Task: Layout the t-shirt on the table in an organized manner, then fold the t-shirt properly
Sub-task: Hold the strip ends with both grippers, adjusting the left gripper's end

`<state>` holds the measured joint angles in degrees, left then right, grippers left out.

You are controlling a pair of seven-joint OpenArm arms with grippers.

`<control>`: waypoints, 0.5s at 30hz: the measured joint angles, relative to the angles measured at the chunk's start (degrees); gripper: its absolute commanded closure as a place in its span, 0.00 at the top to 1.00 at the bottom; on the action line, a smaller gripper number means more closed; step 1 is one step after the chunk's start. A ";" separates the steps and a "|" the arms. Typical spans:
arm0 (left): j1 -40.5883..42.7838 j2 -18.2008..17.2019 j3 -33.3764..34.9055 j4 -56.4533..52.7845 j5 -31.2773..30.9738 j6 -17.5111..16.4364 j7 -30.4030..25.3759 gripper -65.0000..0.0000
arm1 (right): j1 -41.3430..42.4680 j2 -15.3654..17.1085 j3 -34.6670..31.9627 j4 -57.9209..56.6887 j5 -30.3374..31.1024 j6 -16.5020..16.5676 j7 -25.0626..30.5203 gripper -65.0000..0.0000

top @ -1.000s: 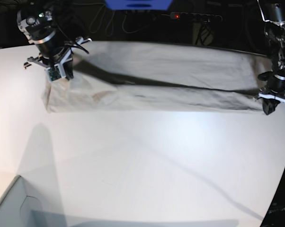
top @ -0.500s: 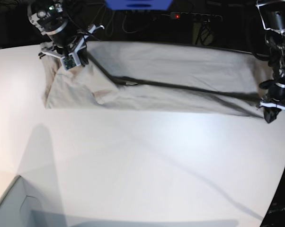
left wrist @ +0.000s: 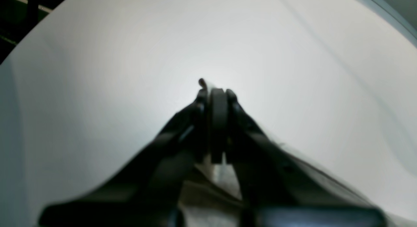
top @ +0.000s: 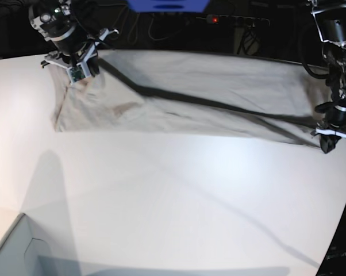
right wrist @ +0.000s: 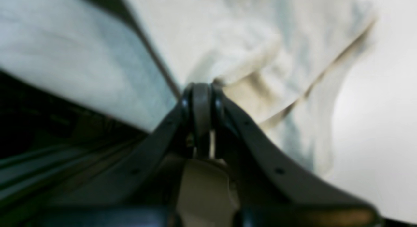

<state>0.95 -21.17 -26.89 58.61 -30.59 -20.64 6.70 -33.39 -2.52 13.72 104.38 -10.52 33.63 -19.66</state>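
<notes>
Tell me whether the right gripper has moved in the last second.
Yes. The right gripper, shut on the t-shirt, has moved toward the table's far edge.

right claw [right wrist: 202, 90] pinching t-shirt [right wrist: 260, 51], blurred

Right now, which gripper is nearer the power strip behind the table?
Left. The left gripper sits at the table's right edge, below and right of the power strip; the right gripper is farther off, at the t-shirt's opposite end.
</notes>
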 measured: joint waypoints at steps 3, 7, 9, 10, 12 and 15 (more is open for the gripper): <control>2.29 0.09 0.00 0.07 -0.13 0.20 0.13 0.00 | 0.15 0.22 0.00 -1.75 -0.11 0.02 0.22 0.00; 5.14 0.22 0.00 3.15 -0.11 0.48 0.37 0.00 | 0.17 0.48 0.07 -2.67 -0.15 0.00 4.28 0.00; 5.88 0.04 0.00 5.16 -0.13 0.24 0.02 0.00 | 0.13 0.46 0.04 -2.93 -0.17 0.00 4.28 0.00; 6.05 -0.02 0.00 5.55 -0.13 0.22 -0.11 0.00 | 0.13 0.46 0.04 -2.93 -0.20 0.00 4.28 0.00; 6.29 0.04 0.00 5.55 -0.13 0.20 -0.09 0.00 | 0.15 0.46 0.07 -2.93 -0.20 0.00 4.28 0.00; 7.93 0.04 0.00 5.14 -0.11 0.20 -0.09 0.00 | 0.13 0.46 0.07 -2.93 -0.17 0.00 4.33 0.00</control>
<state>8.88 -21.12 -26.89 63.75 -30.70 -20.45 6.61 -33.26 -2.07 13.78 101.45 -10.70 33.63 -15.33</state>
